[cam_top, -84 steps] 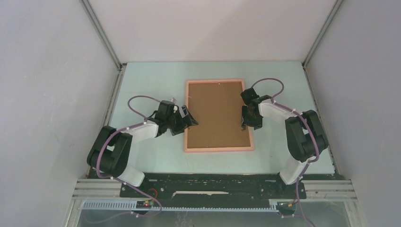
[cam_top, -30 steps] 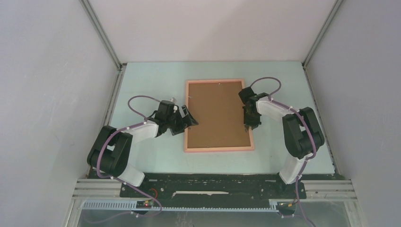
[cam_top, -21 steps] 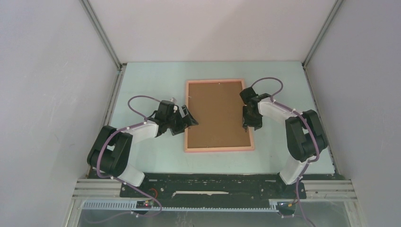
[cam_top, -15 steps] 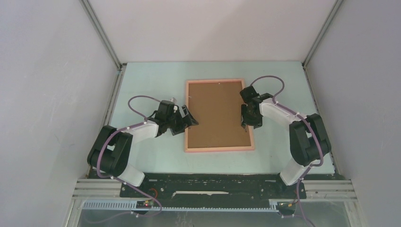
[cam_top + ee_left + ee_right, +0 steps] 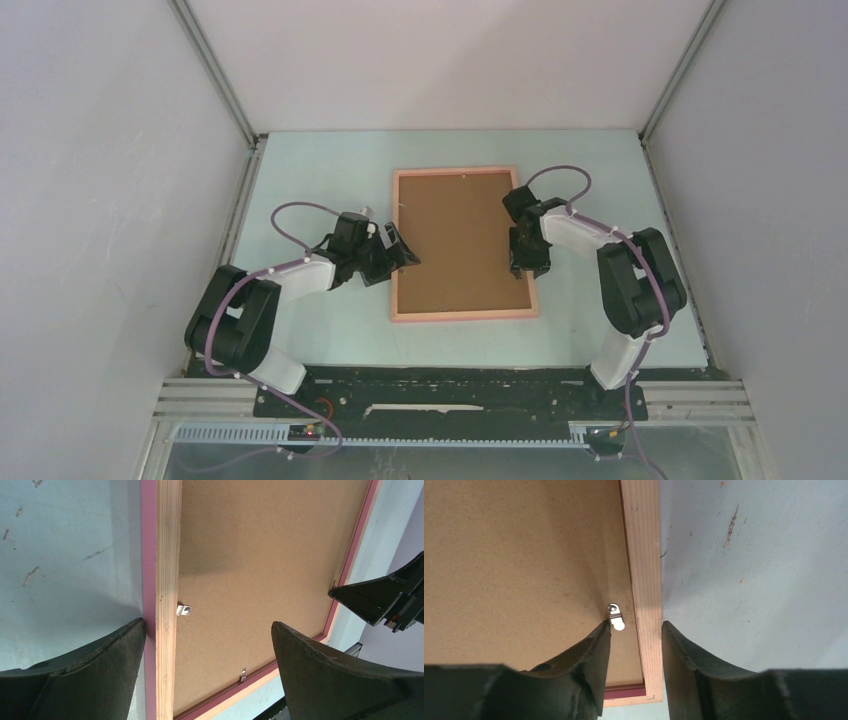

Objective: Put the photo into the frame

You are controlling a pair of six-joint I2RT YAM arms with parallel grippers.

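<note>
Our left claw [image 5: 208, 624] gapes wide, right claw [image 5: 635, 623] half-parted, neither grasping. Inside each lies the frame's [image 5: 463, 315] rail [image 5: 646, 555]: stiff, light, we judge; pinch there, beside the clip [image 5: 615, 616].

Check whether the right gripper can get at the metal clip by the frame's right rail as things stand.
Probably yes. The right gripper hangs open astride the rail of the frame, its inner fingertip right beside the clip on the backing board, and nothing covers the clip.
</note>
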